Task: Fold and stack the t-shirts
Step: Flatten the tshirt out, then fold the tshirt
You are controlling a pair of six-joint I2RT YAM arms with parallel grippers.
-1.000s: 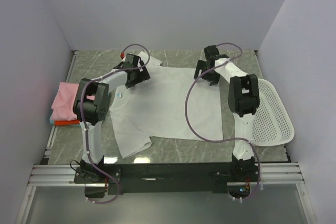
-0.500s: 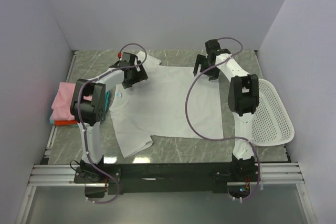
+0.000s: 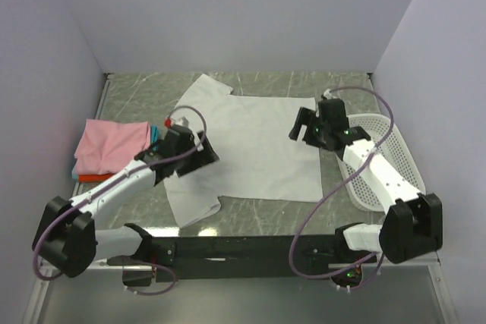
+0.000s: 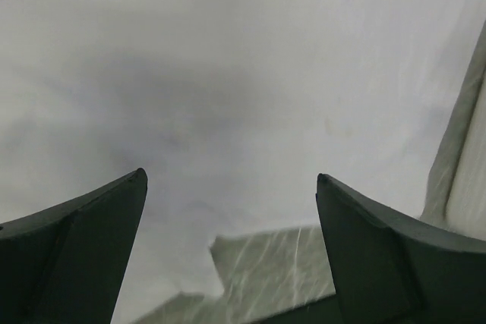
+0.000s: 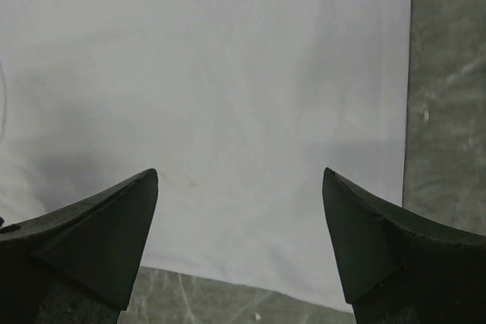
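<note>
A white t-shirt (image 3: 250, 142) lies spread flat on the grey marbled table (image 3: 258, 221), neck to the left. It fills the left wrist view (image 4: 243, 73) and the right wrist view (image 5: 228, 73). My left gripper (image 3: 203, 154) is open and empty, over the shirt's left edge near its lower sleeve. My right gripper (image 3: 304, 128) is open and empty, over the shirt's right hem edge. A folded pink t-shirt (image 3: 110, 144) tops a stack at the far left, with teal (image 3: 153, 135) and orange-red (image 3: 95, 178) edges under it.
A white perforated basket (image 3: 391, 153) lies at the right edge, behind the right arm. Purple cables loop off both arms. Walls enclose the table on the left, back and right.
Both arms have pulled back from the shirt's far edge toward the near side. The left gripper now sits at the shirt's left edge, the right gripper at its right hem.
</note>
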